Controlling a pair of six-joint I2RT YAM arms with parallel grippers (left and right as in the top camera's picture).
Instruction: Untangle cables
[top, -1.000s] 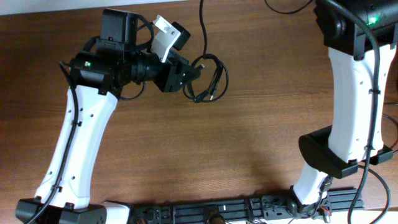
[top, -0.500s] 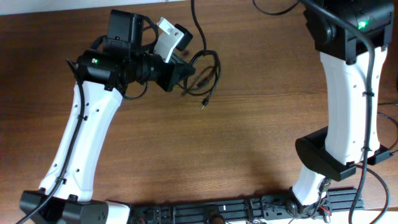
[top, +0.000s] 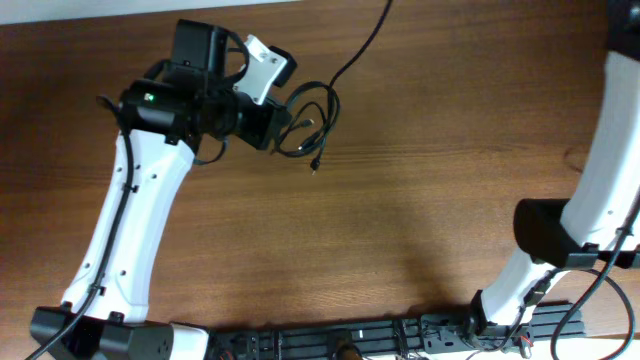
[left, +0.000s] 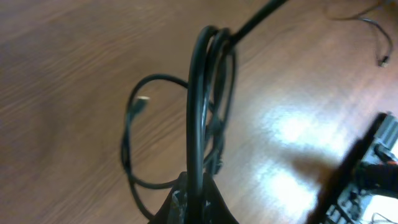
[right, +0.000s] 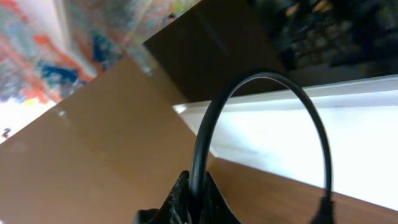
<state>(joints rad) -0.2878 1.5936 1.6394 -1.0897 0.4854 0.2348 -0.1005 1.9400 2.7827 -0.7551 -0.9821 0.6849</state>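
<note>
The cables (top: 312, 118) are thin black cords bunched in loose loops on the wooden table, just right of my left gripper (top: 282, 126). That gripper (left: 196, 198) is shut on the loops, which rise straight up from its tips in the left wrist view. A small plug (left: 142, 102) hangs on a side loop. One strand (top: 358, 42) runs tight up and to the right, out of the overhead view. My right gripper (right: 196, 186) is shut on a black cable (right: 261, 78) that arches above it, its dark plug end (right: 323, 208) hanging at the right. It is out of the overhead view.
The right arm (top: 600, 200) stands along the table's right edge. A black rail with hardware (top: 380, 335) lines the front edge. Another thin cord with a plug (left: 382, 43) lies far off in the left wrist view. Behind the right gripper are a brown board (right: 93, 143) and a white ledge (right: 348, 124).
My left gripper has shut on the cable loops and drawn them slightly left. The right arm has swung right and away, pulling the upper strand into a slanted taut line.
</note>
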